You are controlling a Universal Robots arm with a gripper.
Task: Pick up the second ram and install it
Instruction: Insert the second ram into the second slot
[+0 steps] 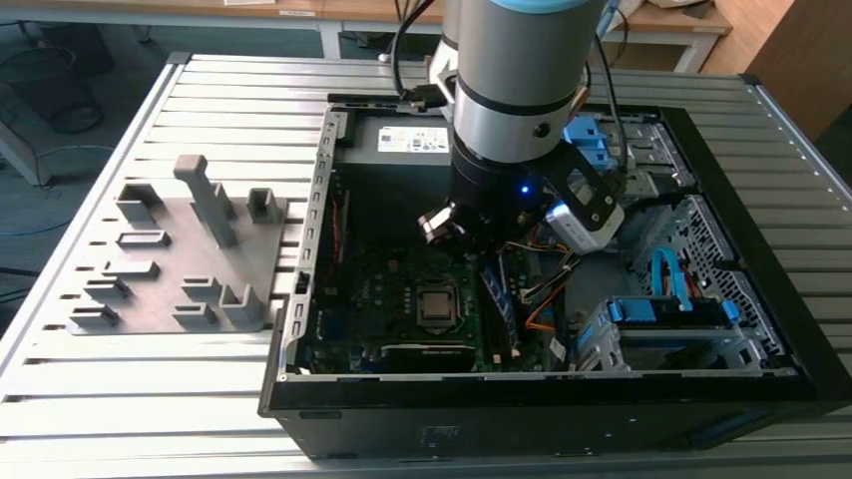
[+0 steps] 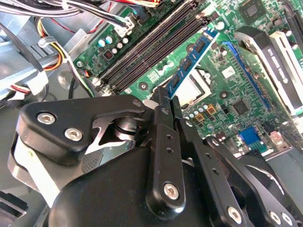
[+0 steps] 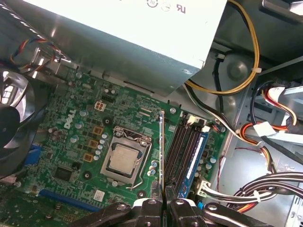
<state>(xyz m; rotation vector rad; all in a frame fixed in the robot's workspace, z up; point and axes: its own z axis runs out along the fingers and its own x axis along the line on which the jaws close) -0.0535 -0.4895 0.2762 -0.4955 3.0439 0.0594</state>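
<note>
On the slatted metal table point(image 1: 174, 384) sits the open computer case point(image 1: 533, 399). My gripper point(image 3: 163, 202) pinches the second ram point(image 3: 162, 151) edge-up above the motherboard point(image 3: 71, 142), beside the memory slots point(image 3: 182, 146). I judge pickup done, seating left.

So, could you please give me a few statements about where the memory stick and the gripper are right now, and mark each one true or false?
1. The gripper is shut on the second ram. True.
2. The second ram is already seated in a slot. False: in the first wrist view it is held on edge above the motherboard, beside the memory slots.
3. Another memory stick already sits in one of the slots. True: a blue one stands there.
4. The arm is over the grey fixture block outside the computer case. False: it reaches down inside the open case.
5. The processor socket lies near the held stick. True.
</note>
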